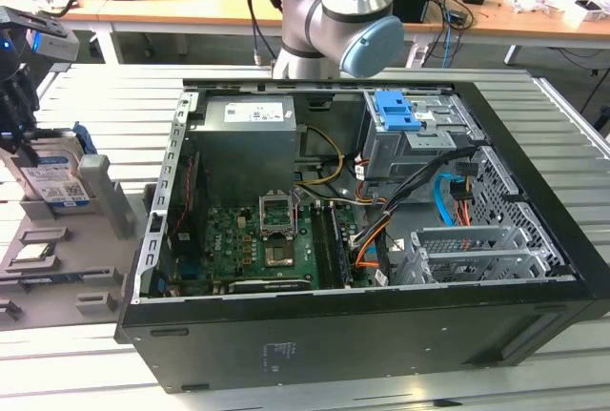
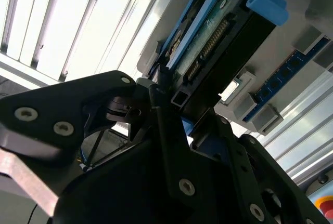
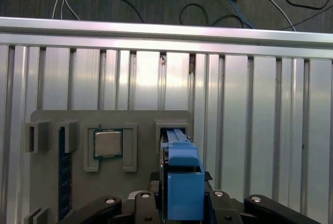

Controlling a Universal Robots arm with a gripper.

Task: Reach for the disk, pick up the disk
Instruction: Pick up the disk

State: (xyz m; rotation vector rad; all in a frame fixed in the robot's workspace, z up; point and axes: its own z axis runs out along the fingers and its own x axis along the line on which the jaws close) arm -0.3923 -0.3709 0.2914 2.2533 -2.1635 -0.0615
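Disk (image 1: 55, 185) and gripper (image 1: 19, 133) meet at the exterior view's left edge, well apart from the open computer case (image 1: 381, 354) that takes up the middle of the slatted aluminium table (image 1: 572, 144). The disk stands upright on its edge in a slot of a grey fixture (image 1: 105, 211), its white and blue label facing the exterior camera. The black gripper hangs right over its upper end. In the first wrist view the disk's blue plastic frame (image 3: 184, 182) rises out of the slot in the fixture (image 3: 47, 182), with the gripper (image 3: 183, 203) straddling it – whether it is clamped on the frame or merely set around it, I cannot tell. A square silver processor chip (image 3: 108, 143) lies flat in its own pocket beside that slot. The second wrist view shows the disk (image 2: 208, 37) end-on, connector row and circuit board exposed, with the gripper (image 2: 171, 102) at its near end. Inside the case sit a green motherboard (image 1: 257, 244), a power supply (image 1: 250, 115) and a bare blue bracket (image 1: 396, 111) on the drive cage.
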